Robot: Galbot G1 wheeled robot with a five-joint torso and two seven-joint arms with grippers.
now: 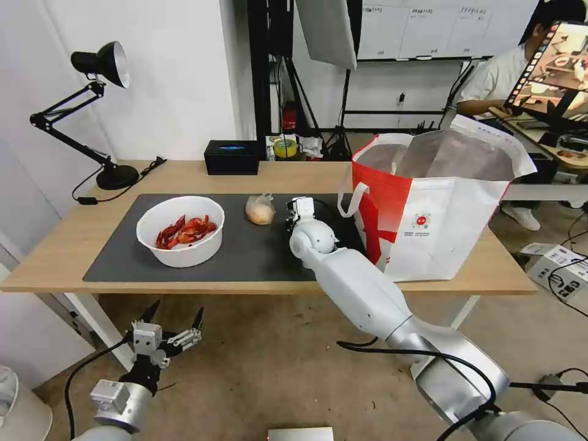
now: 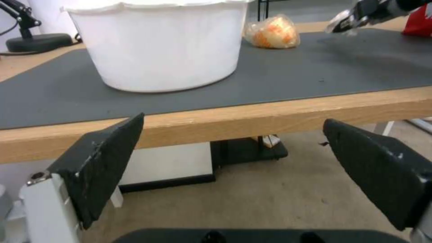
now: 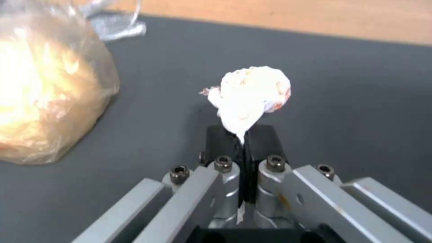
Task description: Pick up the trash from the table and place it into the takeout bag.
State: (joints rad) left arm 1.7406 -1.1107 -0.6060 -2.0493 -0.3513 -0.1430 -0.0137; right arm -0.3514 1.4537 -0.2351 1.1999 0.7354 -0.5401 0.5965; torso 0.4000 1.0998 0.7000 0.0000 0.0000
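A: Two trash items sit loose on the mat [image 1: 257, 257]: the bowl [image 1: 180, 229] of red shells at the left, the small bag [image 1: 260, 210] with its beige lump near the middle.

B: And the surface itself?

A: A light wooden table [image 1: 490, 269], the dark grey mat over most of it. A black lamp [image 1: 101, 64] stands at the far left corner, a black tissue box [image 1: 231, 157] at the back edge. The tote [image 1: 441, 202] stands open at the right end, foil lining showing. Behind are a white wall and stands; the floor is beige.

B: Where is the tissue?

A: In the right gripper [image 3: 244, 135]. The right wrist view shows both dark pads pressed together on the lower tail of the crumpled tissue [image 3: 249, 92]; the ball of it bulges out past the fingertips. The small bag lies just beside it.

B: Off the mat?

A: Hard to tell; it looks at or barely above it. In the head view that gripper is between the small bag and the tote.

B: The left gripper?

A: The left gripper [image 1: 174, 321] hangs below the table's near edge, in front of the bowl, fingers [image 2: 103, 162] spread wide and holding nothing.
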